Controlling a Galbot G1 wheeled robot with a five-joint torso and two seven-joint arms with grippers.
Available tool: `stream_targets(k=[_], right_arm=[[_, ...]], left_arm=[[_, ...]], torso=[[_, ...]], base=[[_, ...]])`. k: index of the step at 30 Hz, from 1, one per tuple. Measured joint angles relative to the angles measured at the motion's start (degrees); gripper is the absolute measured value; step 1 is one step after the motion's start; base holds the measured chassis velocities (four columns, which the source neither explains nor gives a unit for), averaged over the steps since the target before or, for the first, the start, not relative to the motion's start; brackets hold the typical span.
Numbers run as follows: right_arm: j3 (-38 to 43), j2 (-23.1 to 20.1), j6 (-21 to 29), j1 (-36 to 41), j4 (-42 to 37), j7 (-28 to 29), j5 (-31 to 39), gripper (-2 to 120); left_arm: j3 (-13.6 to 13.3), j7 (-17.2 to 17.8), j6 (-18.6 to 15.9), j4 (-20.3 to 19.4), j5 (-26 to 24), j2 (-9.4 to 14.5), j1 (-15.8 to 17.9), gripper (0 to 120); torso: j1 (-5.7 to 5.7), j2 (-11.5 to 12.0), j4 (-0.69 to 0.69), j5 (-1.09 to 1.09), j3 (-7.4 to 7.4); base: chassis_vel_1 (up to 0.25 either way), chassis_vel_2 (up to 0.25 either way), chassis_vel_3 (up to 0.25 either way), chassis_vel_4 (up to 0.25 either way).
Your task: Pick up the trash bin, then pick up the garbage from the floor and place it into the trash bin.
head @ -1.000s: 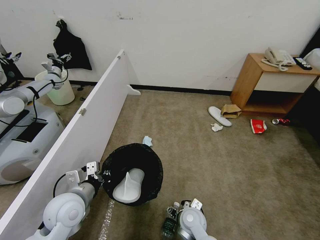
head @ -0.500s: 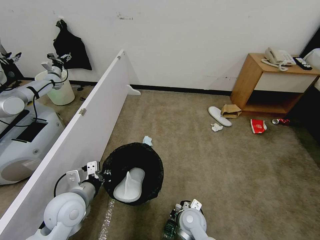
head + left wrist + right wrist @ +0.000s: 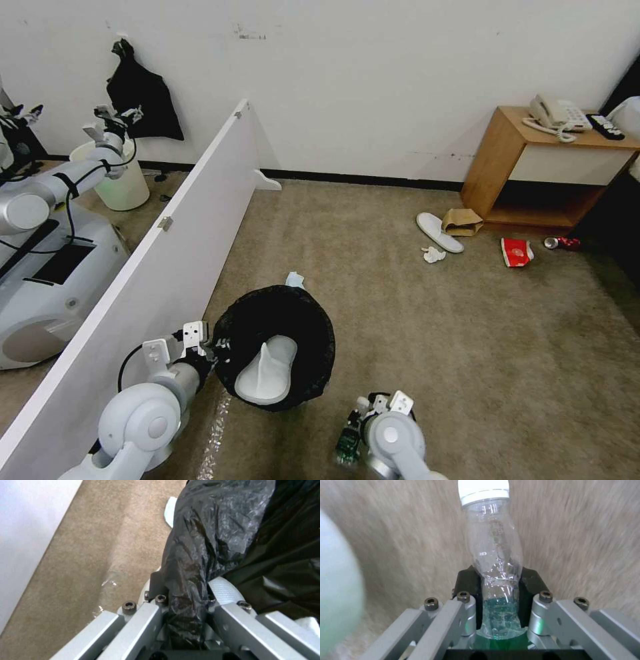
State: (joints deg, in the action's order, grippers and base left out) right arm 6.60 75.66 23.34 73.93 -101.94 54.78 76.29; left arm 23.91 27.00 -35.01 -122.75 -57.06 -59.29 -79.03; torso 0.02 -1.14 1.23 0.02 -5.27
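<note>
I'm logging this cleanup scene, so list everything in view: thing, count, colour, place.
trash bin: one, black-lined, held at its rim by the left tool
slipper in bin: one, white
slipper on floor: one, white, beside the cabinet
paper bag: one, brown, by that slipper
tissues: white near the slipper; light-blue behind the bin
cup: one, red, on carpet
can: one, red, by the cabinet
cabinet: one, wooden, with telephone
bottle: one, clear, in the right tool
left tool: shut on bin rim
right tool: shut on bottle

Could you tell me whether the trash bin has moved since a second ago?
Yes. The trash bin, clamped by the left tool, has shifted rightward, away from the white partition.
</note>
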Motion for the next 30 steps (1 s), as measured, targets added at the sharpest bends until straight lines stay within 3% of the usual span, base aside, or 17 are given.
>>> stream_targets(k=[5, 7, 12, 17, 30], right_arm=[[1.1, -4.4, -0.7, -0.1, -3.2, 0.1, 1.8, 18], [2.7, -9.7, -1.1, 0.2, -5.9, 0.0, 3.1, 18], [5.4, -15.6, -1.3, 1.1, -8.9, -0.4, 4.2, 18], [8.6, -19.4, -1.4, 3.2, -12.2, -1.3, 3.6, 18], [16.5, -24.3, -1.2, 6.1, -19.2, -4.3, 1.2, 18]], left_arm=[[-0.9, 0.2, -0.1, -0.1, 0.0, 0.2, 0.7, 2], [-1.7, 0.3, -0.1, -0.2, -0.1, 0.5, 1.2, 2], [-3.0, 0.3, -0.1, -0.1, -0.1, 1.1, 2.2, 2], [-4.8, 0.5, -0.2, 0.2, -0.9, 2.3, 3.8, 2], [-8.7, 1.8, -1.6, -0.2, -5.6, 4.2, 7.1, 2]], torso=[[0.00, 0.0, 0.01, -0.01, 0.00], [0.00, 0.0, 0.00, -0.01, 0.00], [0.00, 0.0, 0.01, 0.00, 0.00], [0.00, 0.0, 0.01, 0.01, 0.00], [0.00, 0.0, 0.00, -0.01, 0.00]], base=[[0.000, 0.000, 0.000, 0.000], [0.000, 0.000, 0.000, 0.000], [0.000, 0.000, 0.000, 0.000], [0.000, 0.000, 0.000, 0.000], [0.000, 0.000, 0.000, 0.000]])
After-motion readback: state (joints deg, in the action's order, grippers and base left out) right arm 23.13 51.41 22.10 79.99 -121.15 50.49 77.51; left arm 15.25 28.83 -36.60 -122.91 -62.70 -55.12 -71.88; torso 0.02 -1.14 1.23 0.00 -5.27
